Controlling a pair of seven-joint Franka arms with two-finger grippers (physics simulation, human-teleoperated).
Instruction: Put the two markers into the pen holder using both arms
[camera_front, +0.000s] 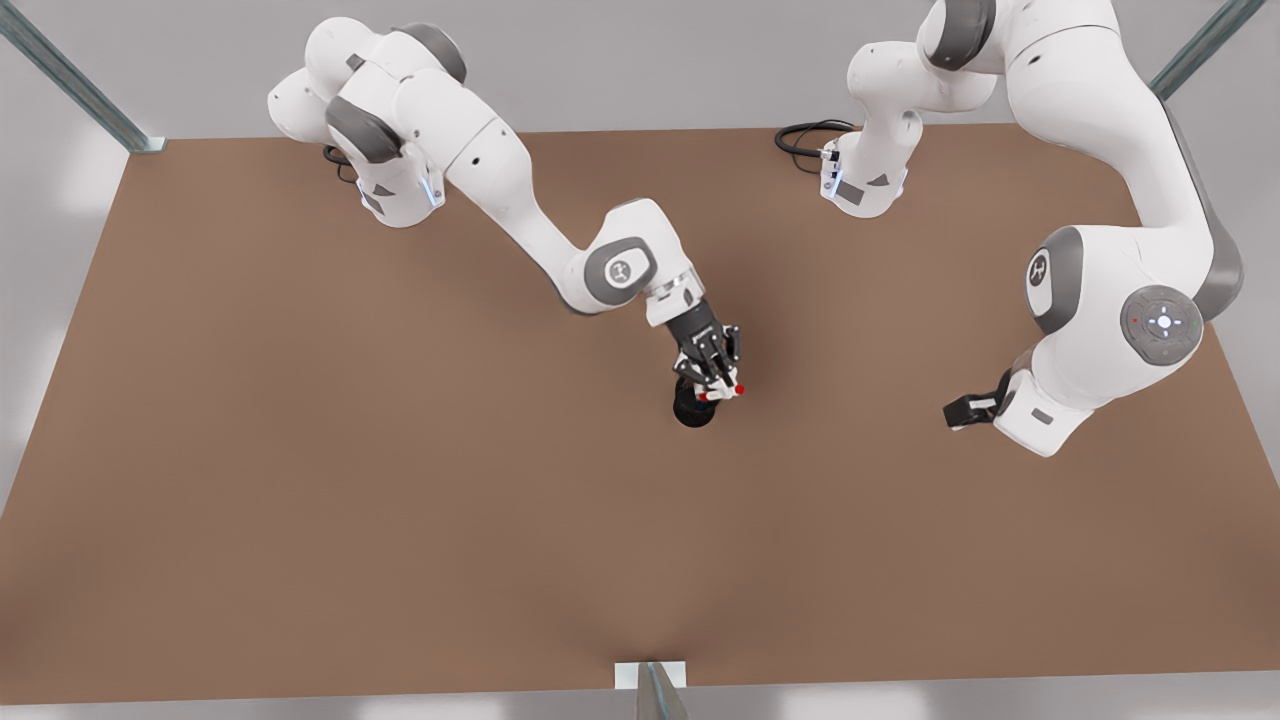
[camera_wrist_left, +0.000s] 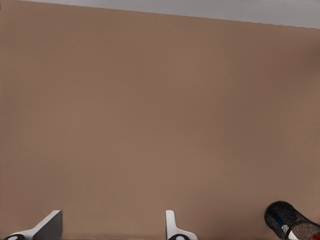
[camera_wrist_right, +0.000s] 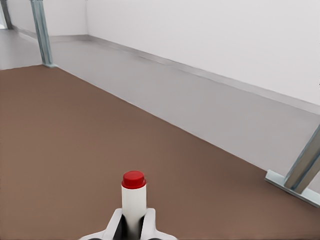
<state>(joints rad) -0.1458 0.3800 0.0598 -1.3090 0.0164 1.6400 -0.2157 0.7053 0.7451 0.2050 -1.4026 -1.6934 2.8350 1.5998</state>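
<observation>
My right gripper crowds the pen holder, clamping the red marker above its mouth. My left gripper, spread wide, has bare table ahead.

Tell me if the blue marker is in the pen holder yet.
In: the left wrist view shows the blue marker leaning inside the pen holder, within its mesh wall.

The small black cylindrical mesh pen holder is largely covered in the front view by the right claw. The thin white-barrelled red-capped marker is cut off below that claw's fingers.
</observation>
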